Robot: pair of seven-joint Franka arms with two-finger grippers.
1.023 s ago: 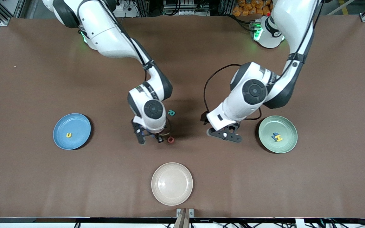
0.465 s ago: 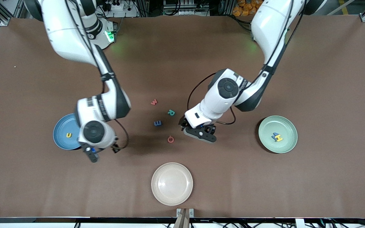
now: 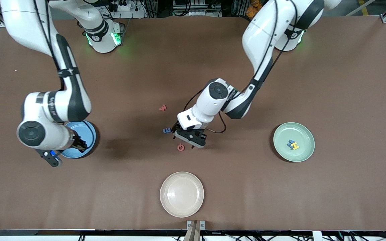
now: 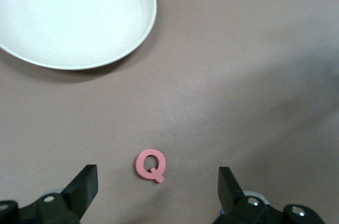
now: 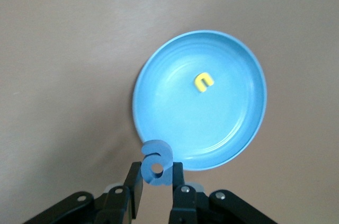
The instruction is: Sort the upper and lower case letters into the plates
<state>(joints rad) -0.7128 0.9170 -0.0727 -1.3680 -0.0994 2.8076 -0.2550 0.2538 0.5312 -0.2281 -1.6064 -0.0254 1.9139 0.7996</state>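
My right gripper (image 5: 157, 173) is shut on a small blue letter "a" (image 5: 157, 163) and hangs over the table at the edge of the blue plate (image 5: 199, 99). A yellow "u" (image 5: 203, 81) lies in that plate. In the front view the right gripper (image 3: 54, 160) and its hand cover part of the blue plate (image 3: 90, 139). My left gripper (image 3: 189, 139) stands open just above a red "Q" (image 3: 180, 147), which shows between its fingers (image 4: 85, 187). A blue "E" (image 3: 167, 130) and a red "w" (image 3: 162, 108) lie beside it. The mint green plate (image 3: 305, 152) holds a yellow "H" (image 3: 294, 146) and a blue letter (image 3: 291, 143).
A cream-beige plate (image 3: 182, 194) sits empty near the table's front edge, nearer the camera than the loose letters, and shows in the left wrist view as the cream plate (image 4: 74, 17). Brown table (image 3: 280, 201) surface spreads around all the plates.
My right arm swung from the middle letters to the blue plate, carrying the blue "a". My left arm moved from between the middle letters and the green plate to over the red "Q".
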